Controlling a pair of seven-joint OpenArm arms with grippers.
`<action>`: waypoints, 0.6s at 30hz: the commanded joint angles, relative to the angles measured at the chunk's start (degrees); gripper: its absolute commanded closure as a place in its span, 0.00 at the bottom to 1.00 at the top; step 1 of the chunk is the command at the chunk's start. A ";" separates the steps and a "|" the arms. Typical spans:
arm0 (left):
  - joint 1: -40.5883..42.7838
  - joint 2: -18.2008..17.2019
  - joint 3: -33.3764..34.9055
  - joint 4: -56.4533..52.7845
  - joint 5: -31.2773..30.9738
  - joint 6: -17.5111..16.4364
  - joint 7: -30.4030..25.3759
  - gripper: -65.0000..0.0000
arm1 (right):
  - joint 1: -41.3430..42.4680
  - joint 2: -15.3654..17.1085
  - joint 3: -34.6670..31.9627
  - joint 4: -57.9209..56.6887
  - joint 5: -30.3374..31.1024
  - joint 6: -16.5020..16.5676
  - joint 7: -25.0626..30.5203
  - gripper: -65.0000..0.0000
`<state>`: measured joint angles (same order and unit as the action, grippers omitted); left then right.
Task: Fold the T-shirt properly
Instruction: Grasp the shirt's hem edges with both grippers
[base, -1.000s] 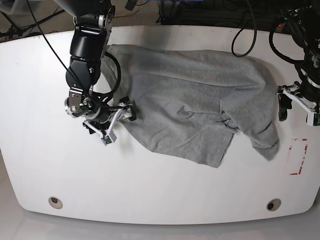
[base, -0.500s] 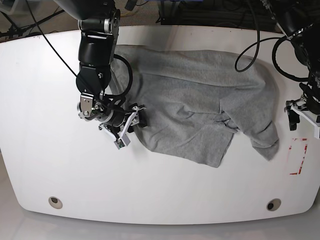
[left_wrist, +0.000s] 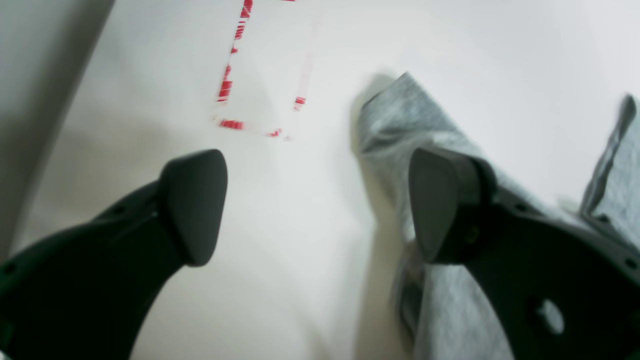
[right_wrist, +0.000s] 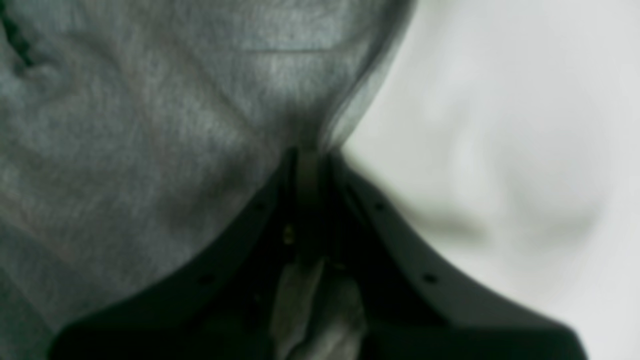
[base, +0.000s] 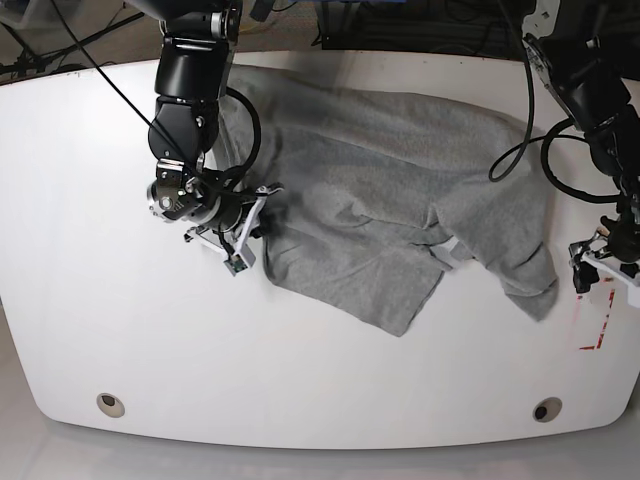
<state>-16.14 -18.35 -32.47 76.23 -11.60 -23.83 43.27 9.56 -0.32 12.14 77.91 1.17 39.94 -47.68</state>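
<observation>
The right gripper (base: 248, 232) has just clamped shut on the T-shirt (base: 400, 215) left edge, readying a fold, while the left gripper (left_wrist: 315, 205) hangs wide beside its right sleeve.

No legible text, label or number anywhere.

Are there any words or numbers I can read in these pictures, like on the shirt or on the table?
No readable words or numbers anywhere.
T-shirt: only plain grey cloth shows; no lettering or label is visible.
Table: no writing, just a red dashed rectangle mark near the edge, which is a shape and not letters.
Right wrist view: too blurred to read anything.
</observation>
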 joint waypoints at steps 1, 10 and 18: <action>-2.10 -0.86 1.92 -3.48 -0.58 0.05 -3.84 0.18 | 0.42 0.62 -1.20 3.81 0.46 0.06 0.69 1.00; -4.03 3.10 4.38 -13.68 -0.76 0.23 -12.01 0.18 | -2.57 1.68 -2.87 8.55 0.90 0.06 0.69 1.00; -6.50 5.21 8.51 -24.75 -0.93 5.33 -19.22 0.18 | -3.01 1.68 -2.69 8.55 0.90 0.06 0.69 1.00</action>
<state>-20.49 -12.84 -24.95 52.40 -11.38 -17.63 26.28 5.65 1.28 9.37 85.25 1.30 39.90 -48.14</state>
